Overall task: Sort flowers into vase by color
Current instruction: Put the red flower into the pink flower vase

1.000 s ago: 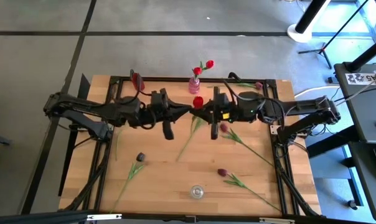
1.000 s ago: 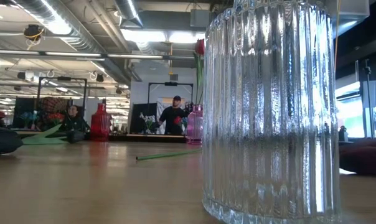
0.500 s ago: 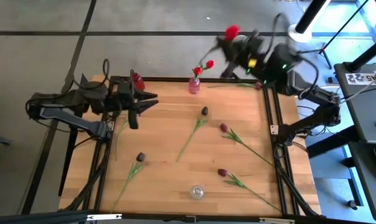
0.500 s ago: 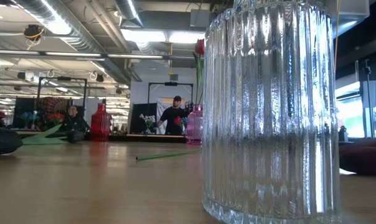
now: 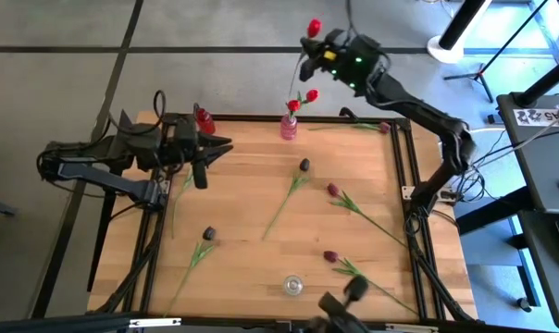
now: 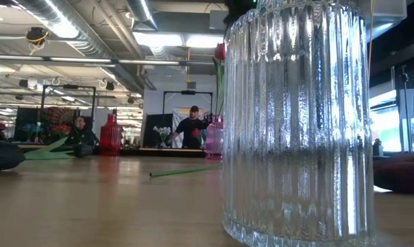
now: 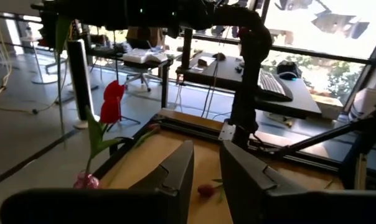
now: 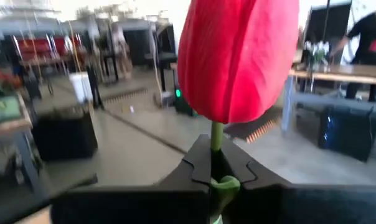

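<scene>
The right claw (image 5: pixel 309 44) is raised high beyond the far edge of the table (image 5: pixel 252 240), pressed together on the green stem of a bright red tulip (image 5: pixel 314 27); the right wrist view shows the stem pinched just under the bud (image 8: pixel 238 56). The carried flower hangs roughly above the small pink vase (image 5: pixel 289 128) that stands at the far edge, and its stem trails down toward the vase mouth. Two red tulips (image 5: pixel 304 98) already stand in that vase, so the red group is partly sorted.

The left claw (image 5: pixel 215 150) waits high over the far left part of the table, beside a red vase (image 5: pixel 204 120). Its fingers (image 7: pixel 175 174) stand slightly apart with nothing between them.

Still unsorted, lying flat on the wood:
- a near-black tulip (image 5: pixel 304 166) near the middle, stem running toward the near side;
- a maroon tulip (image 5: pixel 333 190) to its right, stem angled toward the right rail;
- a maroon tulip (image 5: pixel 329 255) near the front right;
- a dark tulip (image 5: pixel 209 233) at front left;
- one more flower (image 5: pixel 383 127) at the far right corner, colour hard to tell.

A clear ribbed glass vase (image 5: pixel 292 286) at the near edge appears empty; in the low view it fills the foreground (image 6: pixel 296 123). Judged from this layout, the task is roughly a third done: the carried red must go in, then the dark and maroon flowers remain.
</scene>
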